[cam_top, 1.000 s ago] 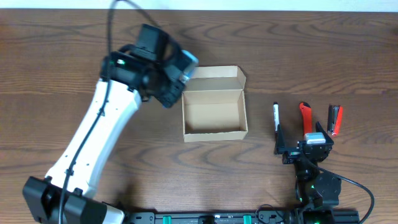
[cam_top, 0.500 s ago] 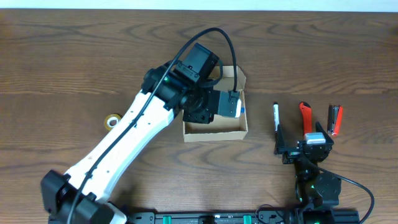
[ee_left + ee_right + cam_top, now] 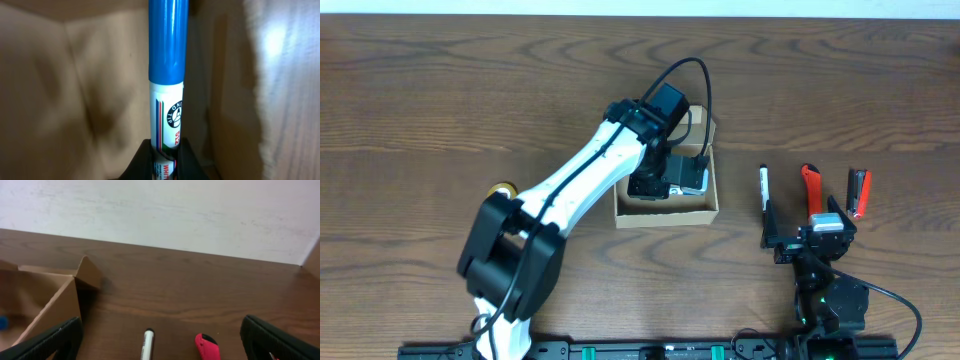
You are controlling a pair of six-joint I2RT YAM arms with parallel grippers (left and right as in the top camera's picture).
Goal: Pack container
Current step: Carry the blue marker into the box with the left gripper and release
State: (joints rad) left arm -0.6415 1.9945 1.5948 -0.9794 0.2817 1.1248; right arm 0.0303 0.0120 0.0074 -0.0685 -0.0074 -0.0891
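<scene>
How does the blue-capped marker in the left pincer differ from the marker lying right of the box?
The blue-capped marker has a blue cap; the table marker has a black end. The blue-capped marker is clamped in the left pincer inside the container; the table marker lies free on the table, outside the container, with no pincer touching it. Both have white barrels.

Cut off at left wrist view's lower edge: blue-capped marker (image 3: 168,75). Partly hidden under left arm (image 3: 582,172) overhead: yellow roll (image 3: 501,190). Cropped in right wrist view: container (image 3: 47,305), pen (image 3: 147,342), red tool (image 3: 207,347).
</scene>
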